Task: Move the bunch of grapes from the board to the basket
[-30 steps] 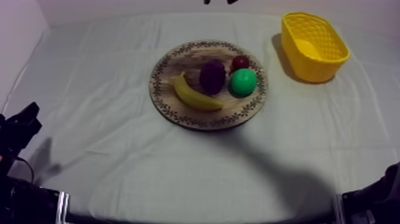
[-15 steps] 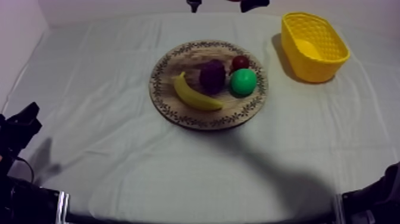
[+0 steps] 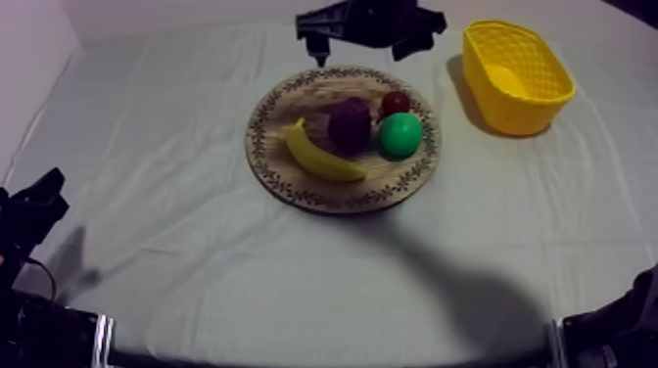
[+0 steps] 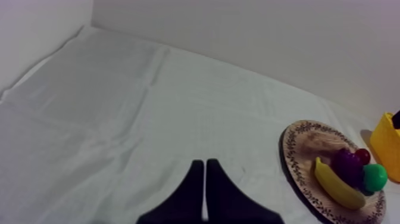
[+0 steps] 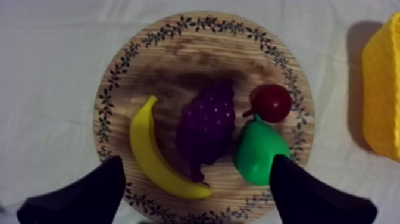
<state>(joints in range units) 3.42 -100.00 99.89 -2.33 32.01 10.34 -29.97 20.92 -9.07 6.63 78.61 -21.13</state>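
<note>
While the right gripper (image 3: 362, 44) hangs over the far rim of the board (image 3: 262, 137), its two fingers (image 5: 83, 193) stand wide apart and hold nothing. In the right wrist view one finger shows over the board's rim on the banana's side. The other shows over the rim and the cloth (image 3: 176, 117) just past the pear (image 3: 399, 134). Neither finger touches a fruit or the board.

The grapes (image 3: 349, 124) lie on the board, near its middle, and in that same view they sit between the two spread fingers. The banana (image 3: 318, 157) lies just beside the grapes, on the side toward the left edge of the desk (image 3: 548, 225). The pear lies just beside them on the side toward the right edge. The small red fruit (image 3: 395, 102) is at the far side of the pear, very close to it.

The board itself rests about midway between the left and right edges of the desk, somewhat nearer to the far edge. The basket (image 3: 509, 113) stands upright near the far right corner, apart from the board, with its mouth upward.

The left gripper (image 3: 34, 210) sits low at the left edge of the desk, toward the near left corner and well apart from the board. Its fingers (image 4: 193, 190) are pressed together into a narrow wedge over bare cloth, with nothing between them.
</note>
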